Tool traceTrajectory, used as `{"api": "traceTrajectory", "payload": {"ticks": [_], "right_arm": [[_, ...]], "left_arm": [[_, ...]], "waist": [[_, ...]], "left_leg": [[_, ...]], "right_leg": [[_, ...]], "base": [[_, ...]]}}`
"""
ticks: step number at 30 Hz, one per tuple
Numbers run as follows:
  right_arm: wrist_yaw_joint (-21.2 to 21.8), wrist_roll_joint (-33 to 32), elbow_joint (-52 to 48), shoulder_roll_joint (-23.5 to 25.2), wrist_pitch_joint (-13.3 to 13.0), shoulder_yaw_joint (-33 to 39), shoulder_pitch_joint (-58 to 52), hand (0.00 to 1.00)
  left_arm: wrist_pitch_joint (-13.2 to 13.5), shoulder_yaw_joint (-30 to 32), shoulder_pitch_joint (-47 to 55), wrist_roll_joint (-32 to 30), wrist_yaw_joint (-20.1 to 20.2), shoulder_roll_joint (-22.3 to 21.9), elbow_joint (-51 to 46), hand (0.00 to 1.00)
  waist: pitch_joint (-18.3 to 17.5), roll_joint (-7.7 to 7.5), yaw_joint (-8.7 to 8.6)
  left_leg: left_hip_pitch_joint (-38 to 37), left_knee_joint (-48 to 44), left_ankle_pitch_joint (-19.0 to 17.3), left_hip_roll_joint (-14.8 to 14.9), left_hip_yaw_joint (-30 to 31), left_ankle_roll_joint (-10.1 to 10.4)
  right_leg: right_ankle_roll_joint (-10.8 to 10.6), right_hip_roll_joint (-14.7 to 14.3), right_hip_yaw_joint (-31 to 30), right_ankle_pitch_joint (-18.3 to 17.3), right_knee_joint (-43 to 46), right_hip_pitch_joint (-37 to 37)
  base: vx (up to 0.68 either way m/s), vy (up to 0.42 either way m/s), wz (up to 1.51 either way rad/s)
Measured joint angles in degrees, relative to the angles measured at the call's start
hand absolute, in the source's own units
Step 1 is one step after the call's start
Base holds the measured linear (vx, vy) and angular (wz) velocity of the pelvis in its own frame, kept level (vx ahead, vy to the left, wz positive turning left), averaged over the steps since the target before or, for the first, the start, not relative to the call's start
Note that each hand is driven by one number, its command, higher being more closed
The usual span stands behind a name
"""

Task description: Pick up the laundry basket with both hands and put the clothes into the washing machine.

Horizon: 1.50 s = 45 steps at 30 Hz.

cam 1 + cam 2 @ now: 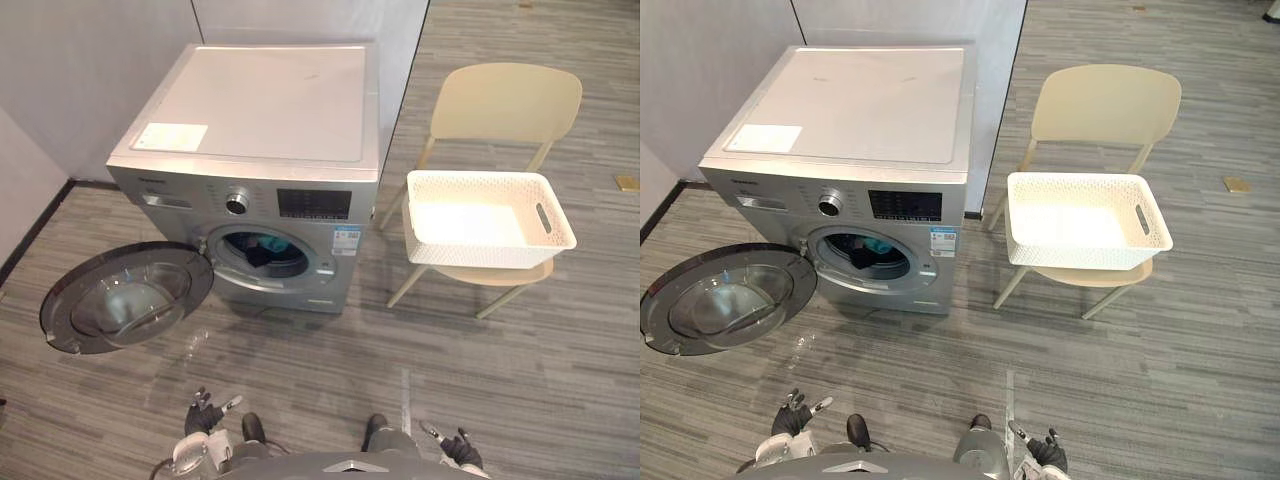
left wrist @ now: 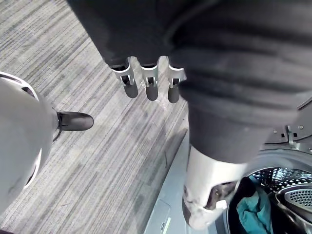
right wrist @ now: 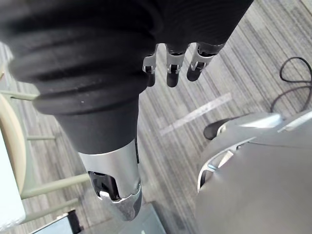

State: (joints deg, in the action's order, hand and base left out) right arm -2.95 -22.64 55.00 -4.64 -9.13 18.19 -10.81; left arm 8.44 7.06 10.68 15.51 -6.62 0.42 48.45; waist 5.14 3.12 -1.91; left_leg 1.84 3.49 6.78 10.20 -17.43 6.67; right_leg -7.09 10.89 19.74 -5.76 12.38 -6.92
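Observation:
The white woven laundry basket (image 1: 480, 254) stands on the seat of a beige chair (image 1: 505, 100), to the right of the machine, and looks empty. In the silver front-loading washing machine (image 1: 255, 110), the round door (image 1: 125, 297) hangs wide open to the left. Teal and dark clothes (image 1: 262, 250) lie in the drum, and the teal cloth (image 2: 253, 207) also appears in the left wrist view. My left hand (image 1: 205, 412) and right hand (image 1: 455, 445) hang at my sides, well above the floor, far from the basket. Both hold nothing, with fingers (image 2: 148, 83) and fingers (image 3: 170, 68) relaxed and straight.
Grey plank flooring spreads between me and the machine. The open door juts out over the floor at the left. A grey wall runs behind the machine. A small tan object (image 1: 627, 183) lies on the floor at the far right.

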Motion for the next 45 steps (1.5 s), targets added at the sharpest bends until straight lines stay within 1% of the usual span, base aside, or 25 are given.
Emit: {"api": "traceTrajectory", "payload": {"ticks": [2, 5, 7, 8, 10, 13, 14, 15, 16, 17, 18, 19, 21, 23, 25, 26, 27, 28, 29, 31, 32, 34, 39, 41, 45], "right_arm": [[0.3, 0.0, 0.0, 0.5, 0.5, 0.0, 0.1, 0.0], [0.5, 0.1, 0.0, 1.2, 0.6, 0.0, 0.6, 0.0], [1.4, 0.5, 0.0, 1.1, 0.8, -0.1, 0.6, 0.0], [1.5, 0.6, 0.0, 1.1, 0.9, -0.1, 0.6, 0.0], [2.1, 2.8, -0.1, 0.0, 1.0, -1.8, 0.8, 0.0], [4.1, 5.2, -0.1, -2.1, 1.5, -4.9, 2.1, 0.0], [4.3, 5.3, -0.2, -2.4, 1.7, -5.4, 2.3, 0.0], [5.0, 6.3, -0.2, -3.0, 2.0, -6.6, 2.7, 0.0], [5.5, 6.9, -0.2, -3.1, 2.0, -6.9, 3.3, 0.0], [5.5, 7.1, -0.3, -3.1, 2.0, -7.0, 3.8, 0.0], [5.5, 7.1, -0.6, -3.2, 2.0, -7.3, 4.4, 0.0], [5.5, 7.1, -1.0, -3.5, 1.9, -7.4, 4.6, 0.0], [5.5, 7.0, -1.5, -3.7, 1.9, -7.4, 4.7, 0.0], [5.5, 6.6, -1.4, -3.8, 1.9, -7.3, 4.6, 0.0], [5.5, 6.0, -1.1, -4.0, 1.8, -6.5, 4.2, 0.0], [5.5, 5.7, -1.0, -4.1, 1.8, -6.1, 4.2, 0.0], [5.5, 4.5, -1.1, -4.0, 1.6, -5.8, 4.2, 0.0], [5.5, 4.3, -1.1, -3.9, 1.6, -5.6, 4.2, 0.0], [5.5, 3.9, -1.2, -3.7, 1.5, -5.6, 4.2, 0.0], [5.5, 3.9, -1.3, -3.2, 1.5, -4.3, 3.7, 0.0], [5.5, 3.8, -1.4, -3.0, 1.5, -3.9, 3.7, 0.0], [5.5, 2.5, -2.5, -2.6, 1.5, -3.5, 3.7, 0.0], [5.5, 0.2, -7.5, -1.1, 1.4, -4.5, 3.4, 0.0], [5.5, -1.2, -13.3, 0.0, 0.5, -7.3, 3.0, 0.0], [5.4, -3.0, -20.1, 0.8, -1.2, -9.1, 3.0, 0.0]], "left_arm": [[-0.5, 0.1, 0.8, -0.1, -0.1, 0.2, -1.4, 0.0], [-1.1, 2.6, 3.8, -0.8, -0.5, 0.2, -11.0, 0.0], [-1.3, 7.1, 5.9, -4.7, -0.9, 0.0, -22.6, 0.0], [-1.4, 8.8, 6.1, -5.1, -0.8, 0.0, -25.2, 0.0], [-1.9, 15.5, 6.1, -7.9, -0.9, 0.2, -32.7, 0.0], [-4.0, 24.7, 3.2, -12.8, -1.4, 2.5, -40.8, 0.0], [-4.7, 26.2, 1.7, -14.5, -1.9, 3.7, -41.6, 0.0], [-6.2, 28.4, -1.3, -17.7, -3.3, 6.9, -41.7, 0.0], [-7.4, 31.0, -4.0, -19.8, -4.6, 10.2, -40.9, 0.0], [-8.0, 32.5, -5.2, -20.6, -5.3, 12.1, -40.4, 0.0], [-8.8, 35.1, -7.6, -21.9, -6.6, 15.8, -38.7, 0.0], [-9.6, 36.1, -9.6, -22.9, -7.3, 19.1, -37.4, 0.0], [-10.6, 36.1, -14.9, -26.1, -8.1, 27.4, -33.3, 0.0], [-10.9, 35.6, -19.0, -28.4, -8.4, 32.7, -28.8, 0.0], [-11.1, 34.2, -24.0, -31.6, -9.3, 38.0, -20.5, 0.0], [-11.3, 33.2, -25.4, -32.8, -9.4, 39.9, -17.0, 0.0], [-11.7, 31.1, -28.3, -33.9, -9.3, 42.9, -11.8, 0.0], [-11.8, 29.9, -29.6, -34.3, -9.2, 44.6, -9.3, 0.0], [-11.9, 28.2, -32.1, -35.1, -9.0, 48.0, -5.3, 0.0], [-11.8, 25.8, -37.4, -36.0, -7.9, 52.8, 0.2, 0.0], [-11.8, 25.3, -39.3, -36.0, -7.8, 53.9, 1.6, 0.0], [-11.6, 22.3, -46.7, -35.8, -6.5, 58.2, 7.4, 0.0], [-11.6, 21.5, -55.7, -35.8, -4.2, 61.4, 12.1, 0.0], [-11.6, 21.5, -59.0, -35.4, -3.9, 63.7, 13.0, 0.0], [-11.6, 20.9, -63.9, -32.4, -3.1, 63.9, 13.0, 0.0]], "waist": [[-0.1, -0.31, 0.07], [-0.5, -0.97, 0.49], [-0.6, -0.95, 0.6], [-0.7, -0.85, 0.74], [-1.0, -0.28, 1.09], [-1.2, 0.78, 1.47], [-1.0, 0.92, 1.48], [-0.7, 1.03, 1.82], [-0.5, 0.92, 2.07], [-0.4, 0.72, 2.22], [-0.3, 0.69, 2.21], [-0.3, 0.9, 2.12], [-0.3, 0.95, 1.75], [0.2, 0.52, 1.67], [0.6, 0.47, 1.37], [0.8, 0.44, 1.48], [1.5, -0.05, 1.55], [1.8, -0.45, 1.76], [2.7, -1.33, 1.91], [3.4, -2.63, 1.82], [3.9, -3.28, 1.8], [5.6, -4.41, 1.09], [10.3, -6.13, 0.47], [11.6, -7.55, 0.94], [13.7, -9.05, 1.47]], "left_leg": [[-0.8, 0.9, 0.0, -0.4, 0.1, 0.0], [-0.8, 1.0, 0.0, -0.8, 0.3, -0.1], [-0.7, 1.0, 0.0, -0.9, 1.9, -0.1], [-0.6, 1.0, 0.0, -0.9, 2.3, -0.1], [0.2, 1.0, 0.2, -1.0, 4.0, -0.4], [3.6, -0.9, 0.4, -1.1, 7.5, -0.7], [4.6, -1.9, 0.1, -1.2, 8.4, -1.1], [6.2, -4.5, -0.7, -1.3, 8.9, -2.4], [7.3, -7.3, -2.8, -1.2, 6.5, -6.4], [7.5, -8.6, -3.7, -1.1, 4.4, -9.1], [7.5, -10.2, -4.6, -0.4, 0.4, -11.6], [7.1, -10.4, -4.3, -0.3, -0.5, -11.1], [7.2, -10.3, -2.6, -0.3, 0.5, -8.7], [7.8, -10.3, -2.1, -0.2, 2.5, -7.2], [7.9, -9.8, -2.0, 0.2, 4.7, -3.4], [7.6, -8.8, -2.2, 0.4, 4.5, -2.0], [7.4, -7.2, -1.4, 0.0, 3.6, -1.1], [7.4, -6.4, -1.2, -0.2, 2.8, -1.1], [7.6, -5.5, -0.7, -0.4, 1.0, -1.3], [9.4, -4.2, -0.3, -1.1, -1.4, -1.5], [9.9, -4.2, -0.1, -1.2, -1.9, -1.8], [13.1, -4.2, 0.8, -1.6, -3.1, -2.7], [16.1, -5.0, 1.4, -0.8, -4.3, -3.0], [19.5, -6.3, 1.4, 1.2, -4.6, -2.8], [23.2, -7.2, 1.8, 3.4, -4.0, -2.4]], "right_leg": [[-0.3, 0.1, -0.1, 0.7, -1.2, 1.0], [-0.2, 0.2, 0.1, 1.6, -2.8, 1.8], [-0.5, 0.2, 1.6, 1.5, -3.6, 3.2], [-0.5, 0.2, 2.0, 1.5, -3.7, 3.4], [-0.4, 0.2, 3.6, 1.4, -4.1, 4.1], [-0.5, 0.2, 6.1, 0.3, -3.2, 4.1], [-0.4, 0.2, 6.5, -0.3, -2.8, 4.1], [-0.3, 0.5, 7.2, -1.4, -1.8, 4.1], [-0.3, 1.1, 7.9, -2.2, -0.7, 4.3], [-0.3, 1.5, 7.9, -2.4, -0.4, 4.5], [-0.4, 1.7, 7.4, -2.5, -0.4, 5.3], [-0.5, 1.7, 7.2, -2.5, -0.2, 5.7], [-0.1, 1.6, 6.9, -2.5, 0.9, 5.3], [0.1, 1.3, 5.7, -2.4, 1.4, 4.6], [0.1, 0.8, 5.2, -2.5, 1.4, 3.7], [0.2, 0.8, 4.3, -2.6, 1.7, 2.7], [0.6, 1.2, 3.2, -2.8, 2.3, 1.3], [0.5, 1.4, 2.3, -2.8, 2.6, 0.3], [0.1, 1.7, 0.5, -2.4, 2.8, -1.7], [-0.1, 1.9, -2.3, -1.1, 2.9, -5.8], [-0.1, 2.0, -3.0, -0.4, 2.8, -6.7], [-0.3, 2.2, -4.4, 1.5, 2.7, -10.6], [0.0, 1.6, -4.7, 3.4, 1.8, -13.3], [0.8, -0.1, -4.4, 5.3, -0.7, -15.1], [1.6, -2.2, -2.7, 8.5, -5.6, -15.5]], "base": [[0.03, 0.064, 0.04], [0.03, 0.044, 0.04], [0.02, 0.012, 0.27], [0.02, 0.003, 0.36], [0.02, 0.005, 0.41], [0.0, -0.003, 0.56], [-0.01, -0.009, 0.81], [-0.02, 0.0, 0.68], [-0.02, 0.002, 0.5], [0.0, -0.006, 0.16], [0.03, -0.013, -0.04], [0.05, -0.013, 0.04], [0.06, -0.008, 0.2], [0.0, -0.024, 0.1], [-0.05, -0.008, -0.1], [-0.08, 0.046, -0.33], [-0.08, 0.054, -0.38], [-0.1, 0.08, -0.5], [-0.09, 0.062, -0.54], [-0.08, 0.064, -0.52], [-0.05, 0.06, -0.4], [-0.05, 0.053, -0.27], [-0.01, 0.012, -0.1], [-0.03, -0.041, -0.15], [-0.02, -0.049, -0.01]]}}
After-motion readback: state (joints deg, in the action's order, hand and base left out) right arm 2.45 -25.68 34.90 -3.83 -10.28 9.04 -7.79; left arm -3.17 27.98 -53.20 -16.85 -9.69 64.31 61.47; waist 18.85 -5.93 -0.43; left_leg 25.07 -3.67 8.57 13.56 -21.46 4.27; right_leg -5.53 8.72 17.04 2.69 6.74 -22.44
